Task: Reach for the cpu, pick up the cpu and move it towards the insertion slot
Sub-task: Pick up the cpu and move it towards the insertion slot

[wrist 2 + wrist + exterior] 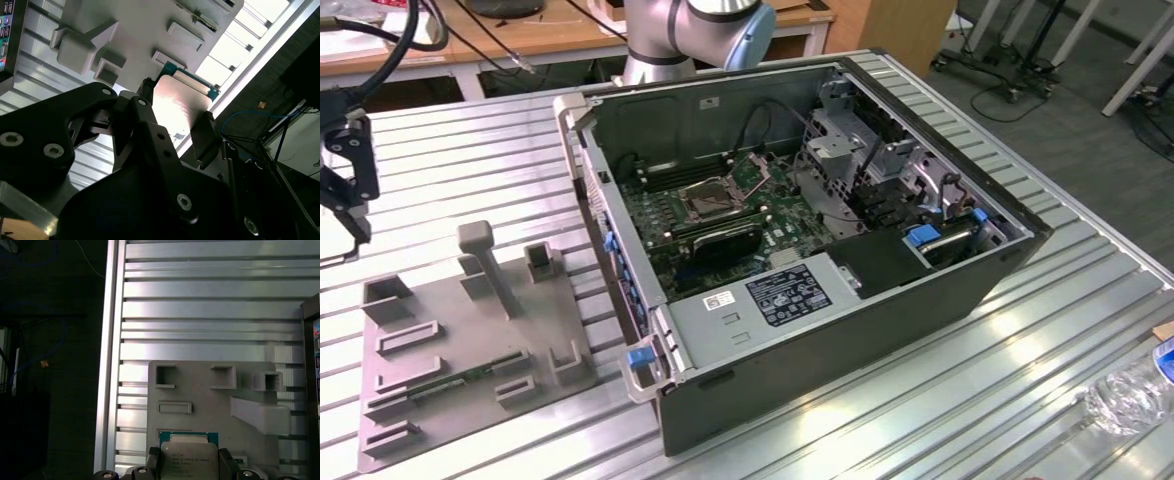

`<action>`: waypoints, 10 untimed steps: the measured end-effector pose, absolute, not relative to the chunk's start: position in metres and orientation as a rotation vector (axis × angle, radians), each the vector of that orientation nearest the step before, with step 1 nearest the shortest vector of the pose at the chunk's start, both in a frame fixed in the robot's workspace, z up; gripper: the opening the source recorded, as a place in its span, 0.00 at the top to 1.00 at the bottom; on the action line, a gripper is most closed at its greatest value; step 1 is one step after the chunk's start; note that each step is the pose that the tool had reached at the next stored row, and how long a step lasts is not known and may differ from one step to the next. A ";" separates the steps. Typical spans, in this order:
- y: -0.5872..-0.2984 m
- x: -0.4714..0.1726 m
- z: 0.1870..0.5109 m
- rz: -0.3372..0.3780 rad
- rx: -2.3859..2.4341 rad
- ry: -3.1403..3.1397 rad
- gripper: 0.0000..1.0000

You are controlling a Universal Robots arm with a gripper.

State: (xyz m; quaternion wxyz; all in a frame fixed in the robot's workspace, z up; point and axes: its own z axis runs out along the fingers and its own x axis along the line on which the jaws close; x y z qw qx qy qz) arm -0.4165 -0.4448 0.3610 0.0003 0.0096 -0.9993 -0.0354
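Observation:
The cpu (pixel 182 107) is a small square chip with a silvery top and a green edge. It sits between my gripper's (pixel 176 111) two black fingers, which press on its opposite sides. In the first wrist view the cpu (pixel 188 456) hangs above the grey fixture plate (pixel 215 405), with the gripper (pixel 188 464) shut on it. In the exterior view my gripper (pixel 344 235) hovers at the far left, above the table and beyond the fixture plate (pixel 467 350). The insertion slot (pixel 711 197), a shiny frame with a dark centre, lies on the green motherboard inside the open computer case (pixel 854 320).
The fixture plate carries raised grey blocks and a narrow green memory stick (pixel 454 380). The case's walls stand around the motherboard, with cables and a drive cage (pixel 854 160) beside the slot. A plastic bottle (pixel 1127 395) lies at the exterior view's right. The ribbed metal table (pixel 1014 340) ends close to the gripper.

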 end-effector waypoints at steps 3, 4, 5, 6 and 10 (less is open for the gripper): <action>-0.445 -0.414 0.361 -0.111 0.030 -3.139 0.46; -0.445 -0.413 0.361 -0.112 0.030 -3.139 0.46; -0.445 -0.412 0.361 -0.112 0.030 -3.139 0.46; -0.445 -0.411 0.361 -0.112 0.030 -3.139 0.46; -0.445 -0.407 0.361 -0.112 0.030 -3.139 0.46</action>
